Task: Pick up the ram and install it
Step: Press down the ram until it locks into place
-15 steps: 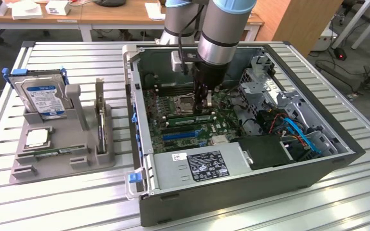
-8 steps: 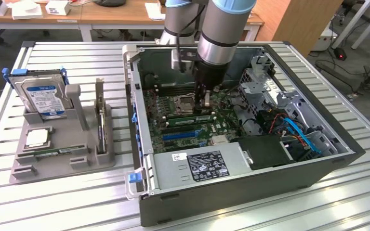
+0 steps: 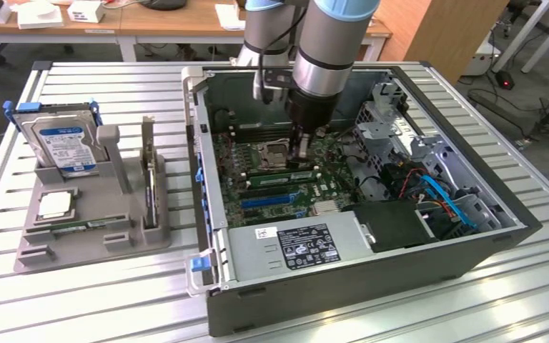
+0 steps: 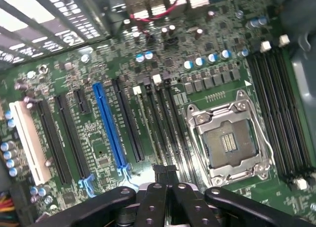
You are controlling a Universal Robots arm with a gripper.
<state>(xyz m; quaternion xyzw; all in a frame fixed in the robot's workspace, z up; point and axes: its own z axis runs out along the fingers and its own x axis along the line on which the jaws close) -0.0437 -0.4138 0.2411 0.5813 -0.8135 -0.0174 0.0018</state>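
My gripper (image 3: 303, 163) is deep inside the open computer case (image 3: 351, 300), just over the motherboard (image 3: 255, 153) beside the empty CPU socket (image 3: 277, 151). A narrow green stick, the ram (image 3: 289, 176), lies level. In the wrist view my black fingers (image 4: 157, 200) are pressed close together, with nothing between them. They sit over the empty black memory slots (image 4: 168, 123) next to the CPU socket (image 4: 229, 143). Whether the ram touches a slot I cannot tell.
A grey holder (image 3: 94, 243) at the exterior view's left carries the silver hard drive with blue label (image 3: 65, 146), a CPU chip (image 3: 55, 206) and an upright expansion card (image 3: 148, 179). In the case, the power supply (image 3: 294, 246), blue cables (image 3: 446, 204) and drive cage (image 3: 389, 121) crowd the gripper's surroundings.
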